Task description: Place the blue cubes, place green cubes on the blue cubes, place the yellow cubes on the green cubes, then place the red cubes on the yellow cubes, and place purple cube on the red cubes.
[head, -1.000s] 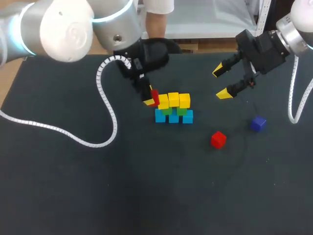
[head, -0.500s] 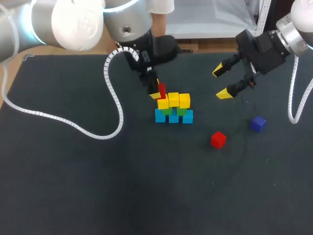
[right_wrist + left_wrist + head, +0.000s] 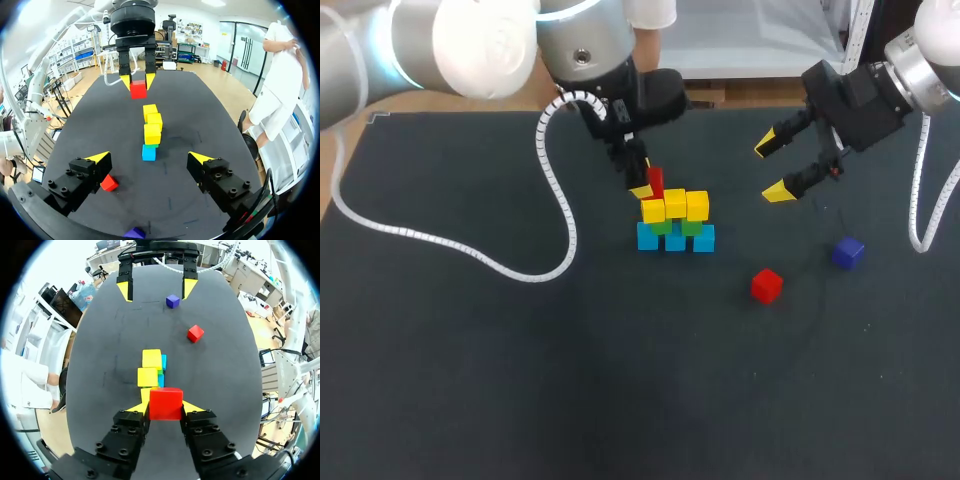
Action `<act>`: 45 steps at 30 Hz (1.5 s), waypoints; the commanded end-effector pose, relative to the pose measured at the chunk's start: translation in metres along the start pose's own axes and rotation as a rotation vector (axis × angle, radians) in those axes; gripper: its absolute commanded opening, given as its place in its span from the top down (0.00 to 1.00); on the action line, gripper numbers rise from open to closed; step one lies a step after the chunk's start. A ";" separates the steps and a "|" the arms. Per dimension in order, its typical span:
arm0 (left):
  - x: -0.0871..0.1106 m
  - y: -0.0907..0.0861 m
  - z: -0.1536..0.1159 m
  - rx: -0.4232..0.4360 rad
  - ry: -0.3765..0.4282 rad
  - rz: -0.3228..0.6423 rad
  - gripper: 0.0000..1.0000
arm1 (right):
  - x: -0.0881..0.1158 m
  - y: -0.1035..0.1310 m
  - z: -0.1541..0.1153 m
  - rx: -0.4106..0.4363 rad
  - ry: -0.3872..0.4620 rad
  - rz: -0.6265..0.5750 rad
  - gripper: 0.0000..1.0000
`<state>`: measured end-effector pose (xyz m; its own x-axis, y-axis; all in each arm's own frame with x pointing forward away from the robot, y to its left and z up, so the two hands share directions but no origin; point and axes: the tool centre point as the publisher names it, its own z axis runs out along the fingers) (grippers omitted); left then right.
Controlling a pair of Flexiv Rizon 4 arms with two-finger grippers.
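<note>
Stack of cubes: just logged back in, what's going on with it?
The left pincer holds a red cube above one end of the yellow cubes, not yet set down. Below them are green cubes on blue cubes. The right pincer hangs open, off to the side. A second red cube and the purple cube lie loose on the table.

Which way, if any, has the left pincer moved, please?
Yes: left pincer, gripping a red cube, went rightward from beside the cube stack to over it.

Cube stack (image 3: pixel 675 225) mid-table; loose red cube (image 3: pixel 767 285), purple cube (image 3: pixel 848 252) rightward; cable (image 3: pixel 525 277) leftward; room nearside.
</note>
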<state>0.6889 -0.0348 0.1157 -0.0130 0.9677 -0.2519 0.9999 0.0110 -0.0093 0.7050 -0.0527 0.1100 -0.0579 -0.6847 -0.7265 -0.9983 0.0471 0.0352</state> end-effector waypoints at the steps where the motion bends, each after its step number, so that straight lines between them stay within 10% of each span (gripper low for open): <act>1: 0.000 0.001 -0.001 0.004 0.002 0.001 1.00 | 0.000 0.000 0.000 0.000 -0.001 -0.001 0.00; 14: 0.000 0.001 -0.001 0.004 0.002 0.001 1.00 | 0.000 0.000 0.000 0.000 -0.001 -0.001 0.00; 32: -0.024 -0.051 -0.013 0.023 0.086 -0.127 1.00 | 0.000 0.000 0.000 0.000 -0.001 -0.001 0.00; 45: -0.033 -0.036 0.001 0.019 0.126 -0.130 1.00 | 0.000 0.000 0.000 0.000 -0.001 -0.001 0.00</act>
<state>0.6453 -0.0617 0.1231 -0.1394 0.9798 -0.1434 0.9900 0.1348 -0.0413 0.7050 -0.0527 0.1099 -0.0579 -0.6847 -0.7265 -0.9983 0.0470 0.0352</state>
